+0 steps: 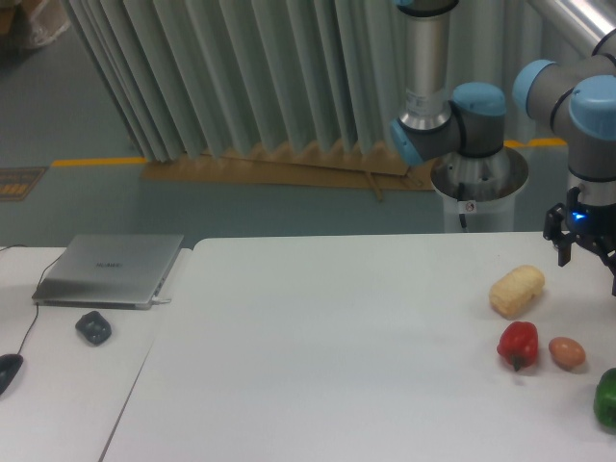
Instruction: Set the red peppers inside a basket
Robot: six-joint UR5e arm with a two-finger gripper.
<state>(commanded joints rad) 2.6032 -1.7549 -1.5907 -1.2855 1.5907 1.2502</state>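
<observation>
White desk (pixel 337 327) held the red pepper (pixel 518 344) at 4 o'clock; my tool (pixel 589 252) hung at 3 o'clock, empty, opening unclear.

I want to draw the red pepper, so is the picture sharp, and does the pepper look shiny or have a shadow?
In the camera view, everything is a bit soft and grainy; the red pepper shows a small pale shine on top and a faint shadow beneath on the table; the pincer looks dark, with a blue light above it.

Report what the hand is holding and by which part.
Nothing: the black two-finger hand hangs empty above the table, apart from the glossy red bell pepper.
</observation>
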